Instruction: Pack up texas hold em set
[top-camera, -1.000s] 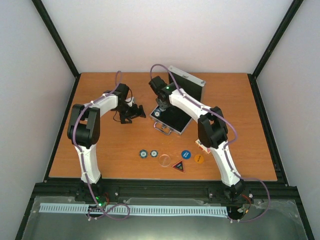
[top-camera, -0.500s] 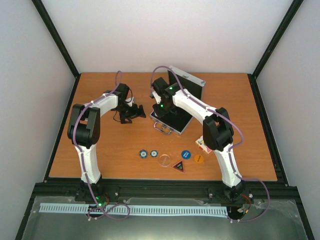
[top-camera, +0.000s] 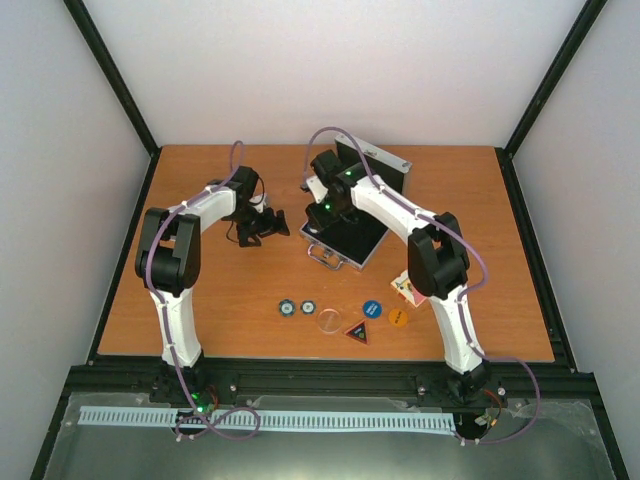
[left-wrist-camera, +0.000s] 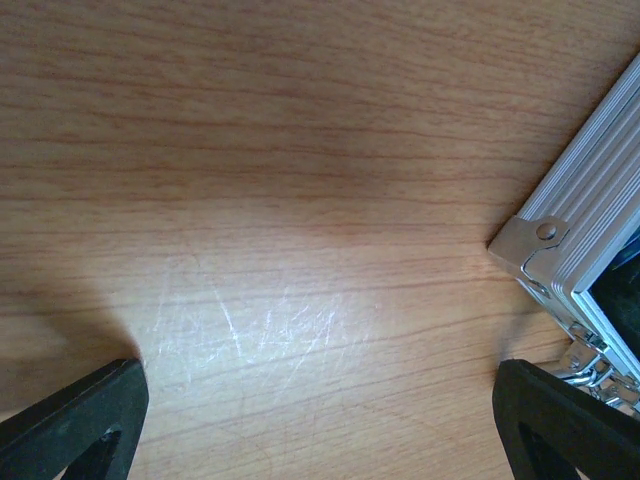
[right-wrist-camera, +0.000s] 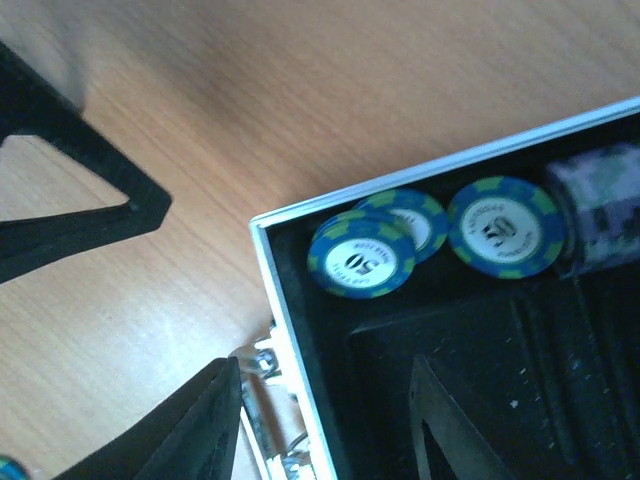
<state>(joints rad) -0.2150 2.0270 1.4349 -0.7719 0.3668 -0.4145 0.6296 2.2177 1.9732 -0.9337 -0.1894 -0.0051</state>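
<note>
The jaws of the right gripper (right-wrist-camera: 320, 375) stand half open with nothing between them. They hang just above the left corner of the open case (top-camera: 345, 238), where three blue chips (right-wrist-camera: 362, 262) lie flat on the black lining, two of them overlapping. The jaws of the left gripper (left-wrist-camera: 315, 385) are wide, and empty too, low over the bare surface (left-wrist-camera: 250, 150), just beside the same corner.

The case sits in the middle toward the far edge, with its lid (top-camera: 375, 165) upright. I judge the packing as only begun. Not yet packed, near the near edge, are:
- two loose chips (top-camera: 286, 308)
- a clear disc (top-camera: 328, 321)
- a triangular button (top-camera: 358, 332)
- a blue button (top-camera: 372, 309)
- an orange button (top-camera: 398, 318)
- the card deck (top-camera: 404, 288), partly hidden by the right arm

The right arm reaches forward with a raised elbow, its wrist pointing down into the case. The left arm bends inward toward the case.
</note>
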